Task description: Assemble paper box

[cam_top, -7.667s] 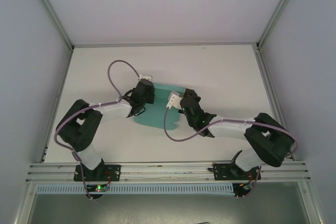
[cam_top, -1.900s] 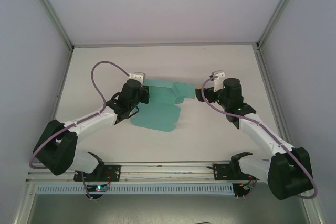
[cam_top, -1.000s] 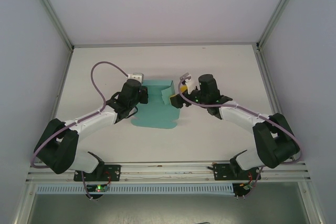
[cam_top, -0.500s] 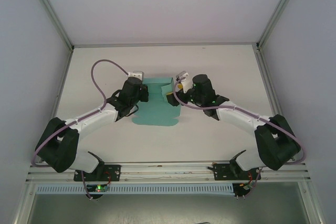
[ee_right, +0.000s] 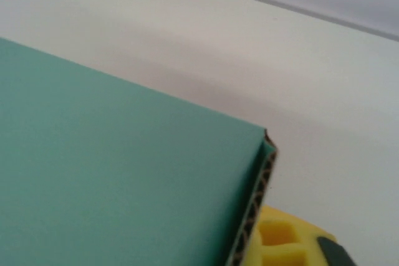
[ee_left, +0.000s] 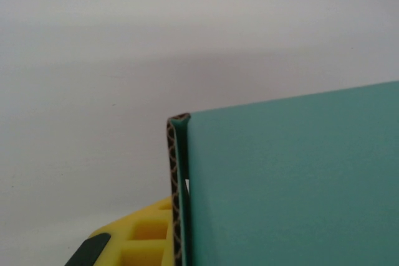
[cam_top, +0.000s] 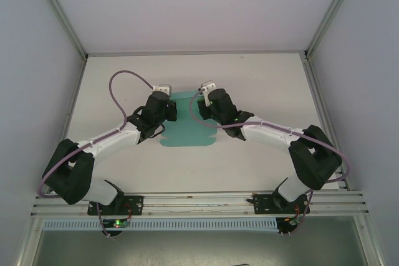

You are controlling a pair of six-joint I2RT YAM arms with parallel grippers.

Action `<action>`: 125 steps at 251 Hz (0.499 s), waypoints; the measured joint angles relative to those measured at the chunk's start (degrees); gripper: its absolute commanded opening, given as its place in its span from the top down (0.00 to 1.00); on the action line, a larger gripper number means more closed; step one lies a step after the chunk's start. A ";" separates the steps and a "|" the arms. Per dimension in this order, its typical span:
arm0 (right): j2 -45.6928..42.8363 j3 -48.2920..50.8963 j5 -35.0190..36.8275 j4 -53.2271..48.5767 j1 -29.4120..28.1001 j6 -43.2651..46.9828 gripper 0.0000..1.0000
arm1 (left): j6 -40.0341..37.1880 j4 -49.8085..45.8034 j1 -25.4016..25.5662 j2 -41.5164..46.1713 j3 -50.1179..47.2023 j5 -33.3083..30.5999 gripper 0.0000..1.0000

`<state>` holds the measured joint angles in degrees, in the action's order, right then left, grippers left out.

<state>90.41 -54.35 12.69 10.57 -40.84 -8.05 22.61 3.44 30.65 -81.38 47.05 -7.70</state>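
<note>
Left gripper (cam_top: pixel 171 110) is clamped on the paper box (cam_top: pixel 187 132) at its left wall, yellow pad (ee_left: pixel 146 238) against the corrugated edge. Right gripper (cam_top: pixel 201 109) now pinches the right wall; a moment ago it was partly open. Plain teal card, middle of the table (cam_top: pixel 268 85), right flap raised since earlier.

We count one teal box (cam_top: pixel 186 130), at the middle of the top view. There are two arms: one arm (cam_top: pixel 106 142) at the lower left and a second arm (cam_top: pixel 274 134) at the lower right. There are two purple cables: one cable (cam_top: pixel 112 88) loops at the upper left and another cable (cam_top: pixel 341 163) at the right. One table (cam_top: pixel 262 79) carries it all. Each wrist view has one yellow pad at its bottom edge, a pad (ee_left: pixel 146 235) on the left wrist and a pad (ee_right: pixel 280 241) on the right.
</note>
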 measured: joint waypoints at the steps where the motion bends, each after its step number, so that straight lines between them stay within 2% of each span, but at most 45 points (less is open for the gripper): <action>1: 0.07 -0.09 0.17 -0.09 -0.07 0.00 0.95 | 0.02 -0.02 0.00 0.00 0.02 -0.02 1.00; 15: 0.79 -1.44 2.58 -1.38 -0.61 -0.79 1.00 | 0.59 -0.11 0.00 0.00 0.31 -0.24 1.00; 78: 4.79 -9.20 11.10 -8.37 -2.38 -1.46 1.00 | 3.21 -3.19 -0.04 0.00 2.89 -2.51 1.00; 95: 5.01 -9.62 11.56 -9.25 -2.56 -1.11 0.83 | 3.50 -3.91 -0.04 0.00 3.04 -2.64 1.00; 125: 4.90 -9.22 10.80 -9.46 -2.47 1.07 0.76 | 3.61 -4.63 0.04 0.00 3.34 -2.45 1.00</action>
<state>95.31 -63.57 23.49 1.10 -43.31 -6.98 26.22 -1.19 30.70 -81.38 50.39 -10.15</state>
